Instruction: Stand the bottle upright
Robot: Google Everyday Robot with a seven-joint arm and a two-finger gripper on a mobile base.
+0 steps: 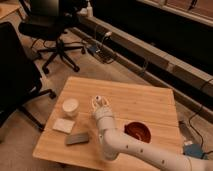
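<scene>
Gripper (100, 103) low over desk (150, 100) centre, near white cup (70, 106); grip state: opening. Bottle hidden there; standing unconfirmed, release too.

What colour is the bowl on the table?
The bowl is dark red, camera view; gripper over the middle of the table.
</scene>
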